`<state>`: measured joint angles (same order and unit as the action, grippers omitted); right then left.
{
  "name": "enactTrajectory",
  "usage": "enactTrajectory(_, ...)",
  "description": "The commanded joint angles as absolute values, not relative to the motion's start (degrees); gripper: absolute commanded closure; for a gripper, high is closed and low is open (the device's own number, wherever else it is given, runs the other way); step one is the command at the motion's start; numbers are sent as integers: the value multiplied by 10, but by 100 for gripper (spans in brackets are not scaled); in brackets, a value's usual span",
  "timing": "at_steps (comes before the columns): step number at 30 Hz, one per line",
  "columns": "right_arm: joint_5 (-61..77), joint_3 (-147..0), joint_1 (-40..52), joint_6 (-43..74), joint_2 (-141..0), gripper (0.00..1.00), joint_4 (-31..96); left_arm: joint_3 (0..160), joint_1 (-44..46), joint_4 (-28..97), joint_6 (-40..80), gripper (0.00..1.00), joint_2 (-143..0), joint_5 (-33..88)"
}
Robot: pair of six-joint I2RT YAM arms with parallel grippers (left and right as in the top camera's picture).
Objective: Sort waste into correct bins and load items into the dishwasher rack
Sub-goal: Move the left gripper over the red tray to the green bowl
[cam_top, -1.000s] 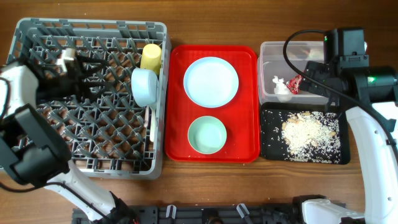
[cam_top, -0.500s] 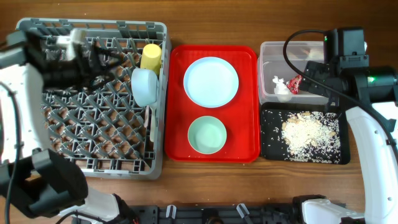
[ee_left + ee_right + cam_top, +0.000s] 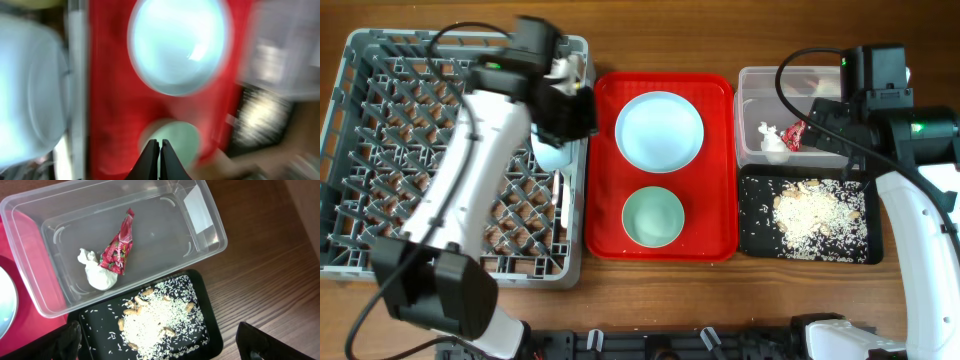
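My left gripper (image 3: 582,115) hangs over the right edge of the grey dishwasher rack (image 3: 380,130), beside the red tray. Its fingers (image 3: 159,150) are shut with nothing between them, in a blurred left wrist view. The light blue plate (image 3: 660,131) (image 3: 177,45) and pale green bowl (image 3: 653,216) (image 3: 175,137) sit on the red tray (image 3: 720,170). A light blue bowl (image 3: 552,152) stands in the rack, partly under my left arm. My right gripper (image 3: 157,340) is open above the black tray (image 3: 95,317) of rice scraps (image 3: 160,317). The red wrapper (image 3: 119,250) and white tissue (image 3: 100,275) lie in the clear tub (image 3: 200,240).
A white plastic utensil (image 3: 563,200) lies along the rack's right side. The clear tub (image 3: 760,85) and black tray (image 3: 760,240) stand at the right of the red tray, with bare wooden table (image 3: 280,280) beyond them. My left arm crosses the rack diagonally.
My left arm has swung from the rack's far left across to its right edge, and its jaws have gone from open to shut. The right arm has not moved.
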<state>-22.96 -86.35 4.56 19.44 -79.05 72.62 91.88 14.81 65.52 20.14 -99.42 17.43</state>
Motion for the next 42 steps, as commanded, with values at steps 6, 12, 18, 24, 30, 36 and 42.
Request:
enactTrajectory(6, -228, -866, 44, 195, -784, 0, 725, 919, 286, 651, 367, 96, -1013, -242)
enactTrajectory(12, -228, -866, 44, 195, -784, 0, 725, 919, 288, 649, 368, 96, -1040, -248)
enactTrajectory(18, -228, -866, 44, 195, -784, 0, 725, 919, 267, 647, 367, 96, -1067, -294)
enactTrajectory(24, -228, -866, 44, 195, -784, 0, 725, 919, 202, 680, 368, 96, -1057, -350)
enactTrajectory(30, -228, -866, 44, 195, -784, 0, 725, 922, 90, 711, 368, 96, -1053, -360)
enactTrajectory(36, -228, -866, 44, 195, -784, 0, 724, 929, 54, 718, 367, 96, -1012, -300)
enactTrajectory(42, -228, -866, 44, 195, -784, 0, 725, 929, 85, 710, 365, 96, -943, -198)
